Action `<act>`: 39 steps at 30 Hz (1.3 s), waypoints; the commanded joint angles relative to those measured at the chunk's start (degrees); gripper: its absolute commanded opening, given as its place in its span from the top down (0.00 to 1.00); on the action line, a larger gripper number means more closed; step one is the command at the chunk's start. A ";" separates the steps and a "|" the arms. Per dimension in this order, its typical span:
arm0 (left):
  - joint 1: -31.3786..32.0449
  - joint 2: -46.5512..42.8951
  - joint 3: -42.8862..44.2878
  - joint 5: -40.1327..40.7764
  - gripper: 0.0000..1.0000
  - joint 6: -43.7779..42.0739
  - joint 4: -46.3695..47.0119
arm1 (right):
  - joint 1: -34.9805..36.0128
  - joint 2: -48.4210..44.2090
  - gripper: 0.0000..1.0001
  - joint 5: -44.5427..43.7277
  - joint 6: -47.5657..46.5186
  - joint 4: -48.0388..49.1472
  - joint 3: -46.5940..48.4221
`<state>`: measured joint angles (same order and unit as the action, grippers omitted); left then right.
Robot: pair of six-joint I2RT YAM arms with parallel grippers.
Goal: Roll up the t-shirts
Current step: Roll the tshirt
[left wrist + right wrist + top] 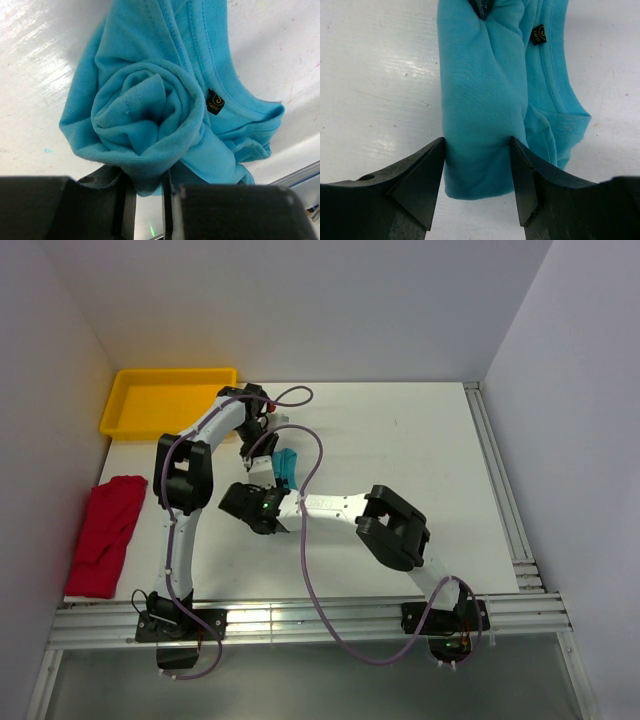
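Note:
The teal t-shirt [286, 466] lies as a tight roll [145, 117] on the white table, its dark neck label [215, 101] showing beside the roll. My left gripper [149, 192] is shut on a fold of fabric at one end of the roll. From the other end, my right gripper [477, 150] has its jaws set wide around the roll [482, 100], both fingertips pressing its sides. Above, the two grippers meet at the shirt: left gripper [267, 447], right gripper [274, 483]. The red t-shirt [105, 530] lies folded at the table's left edge.
A yellow tray [170, 405] stands at the back left corner. Purple cables [305, 560] loop over the table between the arms. White walls close in the left, back and right sides.

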<state>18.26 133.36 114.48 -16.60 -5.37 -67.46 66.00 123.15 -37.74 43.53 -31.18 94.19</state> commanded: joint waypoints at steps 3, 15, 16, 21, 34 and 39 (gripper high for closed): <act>0.20 2.17 1.01 1.93 0.81 -2.81 -4.26 | 0.01 0.07 0.45 -0.76 0.50 -1.43 0.04; -1.56 -1.78 5.49 -8.34 0.17 -1.14 0.48 | -4.12 -10.91 0.64 10.64 7.36 13.76 -18.48; -1.82 -2.48 6.02 -9.93 0.16 -1.49 0.92 | -5.34 -11.96 0.64 11.80 8.06 15.34 -20.17; -3.66 -5.56 3.31 -16.26 0.13 0.70 6.63 | -10.09 -18.12 0.70 20.32 12.63 28.08 -32.63; -8.15 -11.28 -12.25 -33.06 0.12 3.17 19.38 | -21.43 -18.48 0.72 42.38 23.96 54.02 -50.15; -8.07 -10.93 -18.74 -33.40 0.12 3.26 22.19 | -23.37 -17.25 0.72 45.73 26.25 59.21 -52.70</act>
<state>9.91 124.75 98.59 -46.54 -2.15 -48.58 43.97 103.63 6.20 67.90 26.94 43.81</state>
